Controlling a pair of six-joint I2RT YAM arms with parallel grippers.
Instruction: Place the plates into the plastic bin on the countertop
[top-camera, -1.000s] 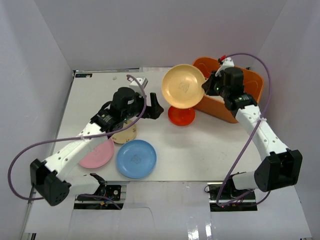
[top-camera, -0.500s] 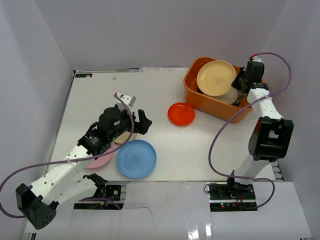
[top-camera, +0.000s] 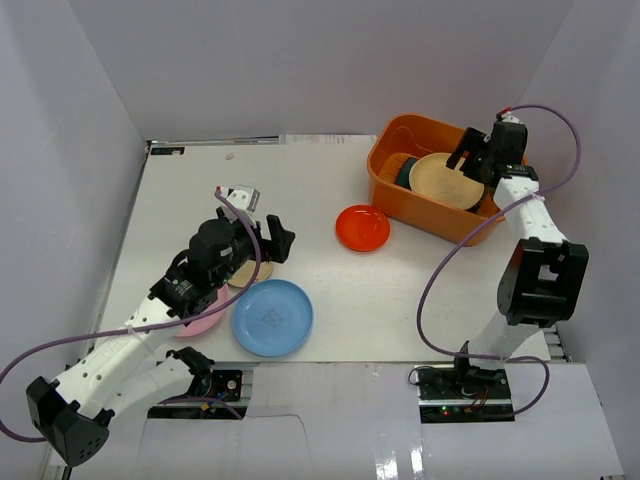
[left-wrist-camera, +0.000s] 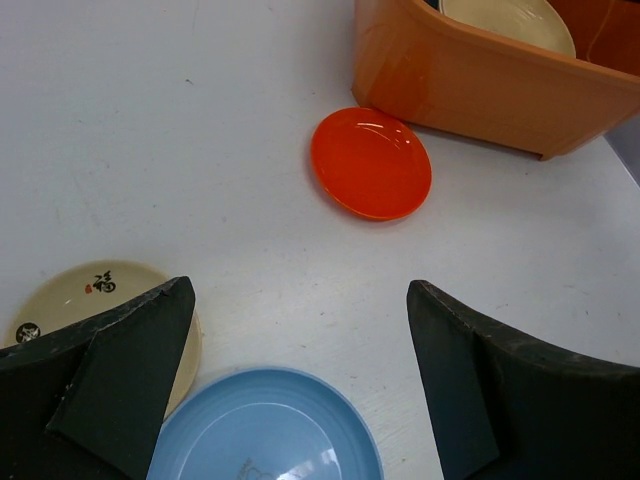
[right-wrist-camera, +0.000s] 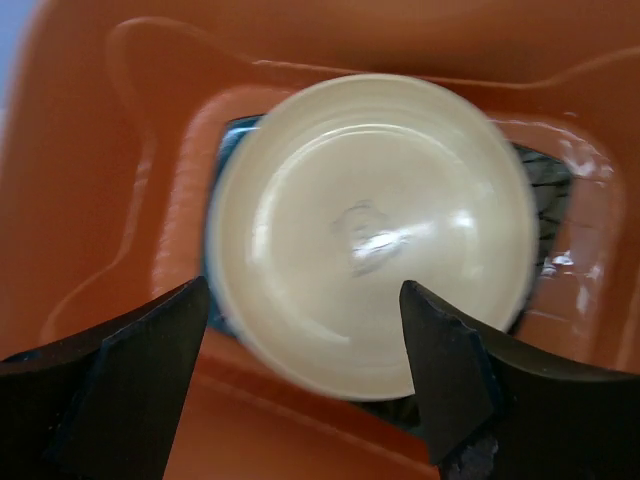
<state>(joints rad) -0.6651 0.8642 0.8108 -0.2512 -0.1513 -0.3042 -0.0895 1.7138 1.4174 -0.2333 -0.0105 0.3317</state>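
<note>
The orange plastic bin (top-camera: 420, 214) stands at the back right of the white countertop (top-camera: 200, 190). A pale yellow plate (top-camera: 446, 181) lies free inside it on a teal plate (top-camera: 402, 170) and a dark patterned plate (right-wrist-camera: 548, 196). My right gripper (top-camera: 473, 159) hovers open just above the yellow plate (right-wrist-camera: 370, 235), touching nothing. A red plate (top-camera: 362, 227) sits in front of the bin. My left gripper (top-camera: 268, 236) is open and empty, above the small beige patterned plate (left-wrist-camera: 85, 292) and the blue plate (left-wrist-camera: 265, 432). A pink plate (top-camera: 203, 321) is partly hidden under the left arm.
White walls close in the countertop on three sides. The bin's near wall (left-wrist-camera: 470, 85) rises just past the red plate (left-wrist-camera: 371, 163). The right arm's purple cable (top-camera: 440, 270) loops over the counter's right side. The bin's rim (right-wrist-camera: 110, 150) surrounds the right fingers.
The right gripper carried the yellow plate over the bin, opened and let it go; the plate now lies in the bin. The left arm drew back toward the near left.
</note>
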